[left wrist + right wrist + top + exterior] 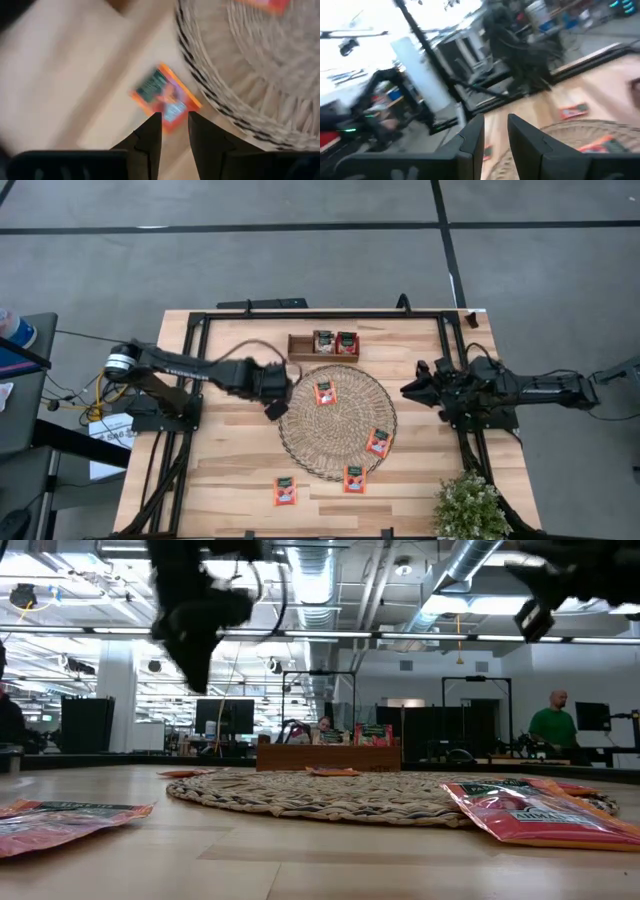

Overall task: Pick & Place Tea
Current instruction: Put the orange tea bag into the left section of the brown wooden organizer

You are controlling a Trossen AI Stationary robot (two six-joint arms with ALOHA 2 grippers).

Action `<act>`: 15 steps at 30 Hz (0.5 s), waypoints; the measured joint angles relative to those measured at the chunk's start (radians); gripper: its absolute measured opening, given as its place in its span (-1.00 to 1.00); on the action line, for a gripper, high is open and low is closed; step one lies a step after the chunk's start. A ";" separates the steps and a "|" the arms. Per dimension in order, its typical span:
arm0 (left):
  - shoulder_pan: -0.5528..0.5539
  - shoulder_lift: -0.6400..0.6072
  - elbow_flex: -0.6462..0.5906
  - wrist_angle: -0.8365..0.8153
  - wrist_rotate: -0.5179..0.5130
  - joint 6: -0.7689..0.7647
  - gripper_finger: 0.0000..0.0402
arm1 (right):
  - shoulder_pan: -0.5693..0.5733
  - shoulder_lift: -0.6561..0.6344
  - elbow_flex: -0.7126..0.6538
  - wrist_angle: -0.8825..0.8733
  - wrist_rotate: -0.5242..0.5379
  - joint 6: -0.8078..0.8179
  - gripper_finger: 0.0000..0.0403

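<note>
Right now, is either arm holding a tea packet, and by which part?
Neither. The left gripper hangs over a packet beside the mat, fingers apart and empty. The right gripper is empty too.

Left arm (190, 370): dark, slender jointed links; a pale silver-grey round cap at the base end; faint light lettering along the upper link; yellow and dark cables trailing from the base; black mounting block on the bench.

Left claw (173, 124): two matte black fingers, flat inner faces, stepped angular outer edges, rising from a wide black housing.

Right arm (520, 388): dark links of the same make, bulkier black cluster at the wrist, dark cable looping over it; black base block.

Right claw (495, 131): two black tapered fingers, flat inner faces, on a broad dark body.
</note>
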 joint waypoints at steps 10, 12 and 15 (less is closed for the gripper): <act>-0.150 -0.032 -0.296 0.357 0.118 -0.283 -0.56 | 0.131 0.317 0.299 -0.584 -0.013 0.000 -0.61; -0.183 -0.032 -0.296 0.367 0.078 -0.318 -0.56 | 0.151 0.402 0.342 -0.652 -0.013 0.000 -0.61; -0.226 -0.033 -0.296 0.372 0.027 -0.353 -0.56 | 0.178 0.519 0.379 -0.685 -0.013 -0.008 -0.61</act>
